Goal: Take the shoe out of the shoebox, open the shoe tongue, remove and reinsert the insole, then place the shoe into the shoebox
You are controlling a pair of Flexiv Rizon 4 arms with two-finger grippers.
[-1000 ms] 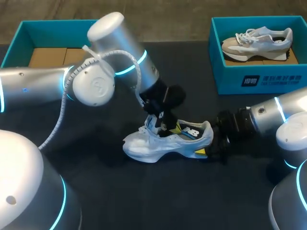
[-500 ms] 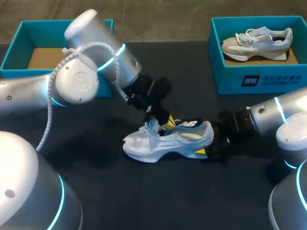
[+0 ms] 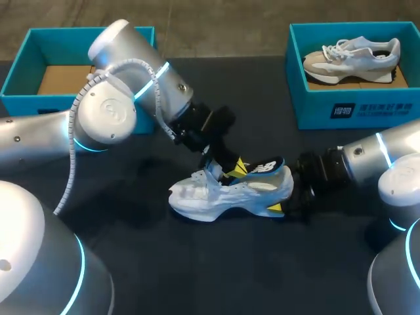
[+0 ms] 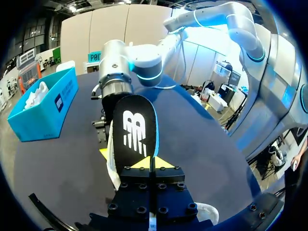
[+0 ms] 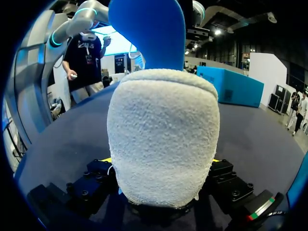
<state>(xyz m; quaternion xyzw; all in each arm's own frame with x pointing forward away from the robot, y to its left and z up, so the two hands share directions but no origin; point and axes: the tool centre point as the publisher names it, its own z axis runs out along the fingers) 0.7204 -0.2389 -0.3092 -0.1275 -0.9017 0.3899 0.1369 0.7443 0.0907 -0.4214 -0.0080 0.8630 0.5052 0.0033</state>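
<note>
Nearest, on the black table top (image 3: 197, 262), the white mesh sneaker (image 3: 216, 195) is lying out of its box, toe toward my left arm. By my judgement the first step is done and the tongue is standing open enough to work through.

The insole removal is under way, not finished. The left gripper (image 3: 231, 169) is pinching the middle of the black foam insole with a white logo and blue underside (image 3: 262, 167). That insole is tilting up out of the shoe's mouth, with its rear end raised above the collar. The right gripper (image 3: 289, 197) is clamping the heel from both sides, steadying the shoe.

Pulling the insole free, putting it back and boxing the shoe are remaining.

Farther back, the empty teal cardboard shoebox (image 3: 26, 100) is waiting at the left. A second teal shoebox (image 3: 308, 108) at the right is holding a beige-and-white sneaker (image 3: 351, 56).

The left wrist view is showing what the head view is hiding: the yellow tips of the left gripper (image 4: 149, 166) are closed on the insole (image 4: 134, 130), logo side up. The right wrist view is showing the sneaker (image 5: 163, 130) by its fleecy heel, filling the right gripper (image 5: 161, 163), with the insole (image 5: 147, 29) rising blue beyond it.
</note>
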